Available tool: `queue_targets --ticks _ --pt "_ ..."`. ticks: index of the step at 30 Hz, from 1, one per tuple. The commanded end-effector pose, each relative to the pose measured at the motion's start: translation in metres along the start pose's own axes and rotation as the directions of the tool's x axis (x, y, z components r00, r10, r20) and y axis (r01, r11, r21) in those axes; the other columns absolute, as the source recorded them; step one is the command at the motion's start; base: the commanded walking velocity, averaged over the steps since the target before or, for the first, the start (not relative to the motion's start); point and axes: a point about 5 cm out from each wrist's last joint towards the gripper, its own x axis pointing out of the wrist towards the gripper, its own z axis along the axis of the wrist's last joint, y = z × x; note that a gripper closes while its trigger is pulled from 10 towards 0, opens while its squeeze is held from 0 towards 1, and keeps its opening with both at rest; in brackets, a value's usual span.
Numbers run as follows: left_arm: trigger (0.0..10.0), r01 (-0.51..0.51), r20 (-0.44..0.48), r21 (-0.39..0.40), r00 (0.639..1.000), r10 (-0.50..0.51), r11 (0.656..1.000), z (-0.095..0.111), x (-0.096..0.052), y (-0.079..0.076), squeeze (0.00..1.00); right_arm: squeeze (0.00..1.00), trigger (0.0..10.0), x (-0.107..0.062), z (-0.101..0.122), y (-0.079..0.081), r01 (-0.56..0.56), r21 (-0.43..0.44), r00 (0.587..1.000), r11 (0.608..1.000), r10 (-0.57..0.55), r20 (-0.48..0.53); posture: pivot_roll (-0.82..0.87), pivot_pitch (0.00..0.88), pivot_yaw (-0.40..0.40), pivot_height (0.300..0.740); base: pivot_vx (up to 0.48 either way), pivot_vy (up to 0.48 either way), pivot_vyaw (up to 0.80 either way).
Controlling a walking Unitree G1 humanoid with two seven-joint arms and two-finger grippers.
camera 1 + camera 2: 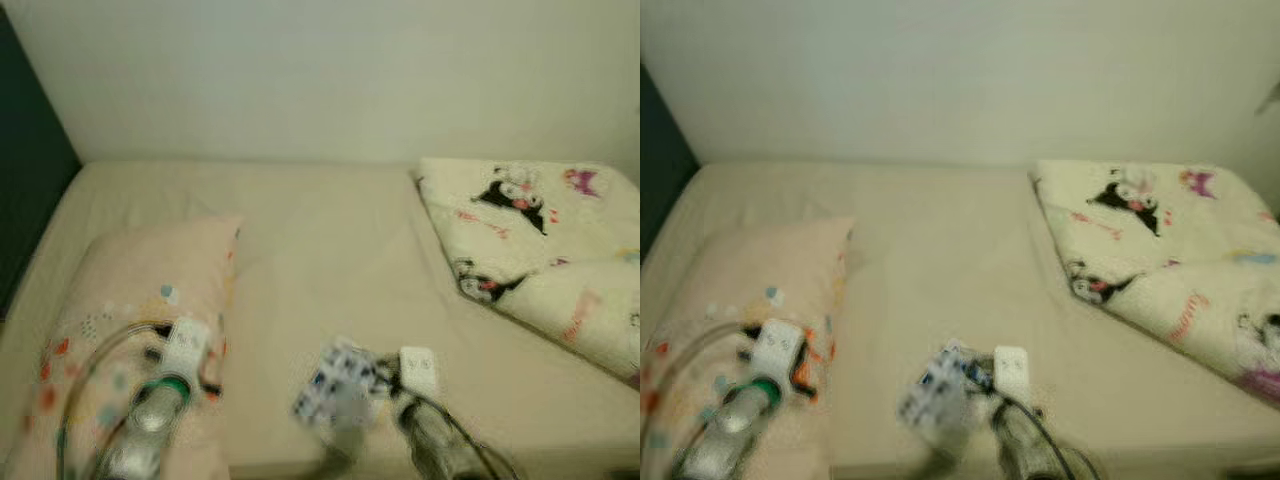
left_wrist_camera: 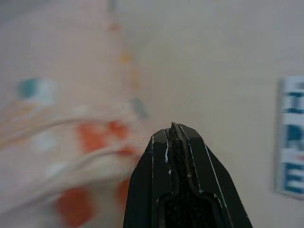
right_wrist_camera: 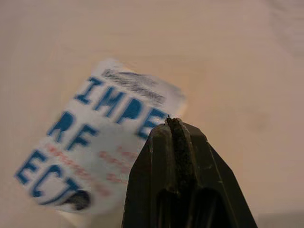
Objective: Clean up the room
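Observation:
A pale pink pillow (image 1: 150, 270) with coloured dots lies on the left of a beige bed (image 1: 330, 240). My left gripper (image 2: 173, 126) is shut above the pillow's right edge. A white book (image 1: 335, 385) printed with blue letters hangs blurred just above the sheet near the bed's front edge. My right gripper (image 3: 173, 121) is shut beside that book (image 3: 104, 147), holding nothing.
A folded cream blanket (image 1: 540, 250) with cartoon figures lies at the right of the bed. A pale wall (image 1: 330, 80) runs behind the bed, and a dark panel (image 1: 25, 170) stands at its left end. Bare sheet spans the middle.

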Motion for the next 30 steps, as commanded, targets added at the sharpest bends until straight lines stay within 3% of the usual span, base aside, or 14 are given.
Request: queue_targets --ticks 1,11,30 --pt "10.0 0.01 -0.01 0.016 1.0 -0.01 1.0 -0.0026 -0.0009 0.0008 0.0 0.0 10.0 -0.0025 -0.009 -0.0009 0.008 0.004 1.0 1.0 -0.008 -0.025 0.16 0.0 0.043 0.74 0.0 0.0 0.0" --pt "10.0 0.015 -0.01 0.017 1.0 -0.014 1.0 -0.0049 -0.0034 0.0004 0.0 0.0 10.0 -0.0026 -0.0092 -0.0023 0.012 0.013 1.0 1.0 -0.011 -0.028 0.16 0.0 0.033 0.74 0.0 0.0 0.0" --pt "10.0 -0.012 -0.012 -0.012 1.0 0.011 1.0 -0.0054 -0.0034 -0.0004 0.0 0.0 10.0 -0.0014 -0.0071 -0.0056 0.006 0.022 0.999 1.0 -0.005 -0.036 0.15 0.0 0.01 0.68 0.0 0.0 0.0"
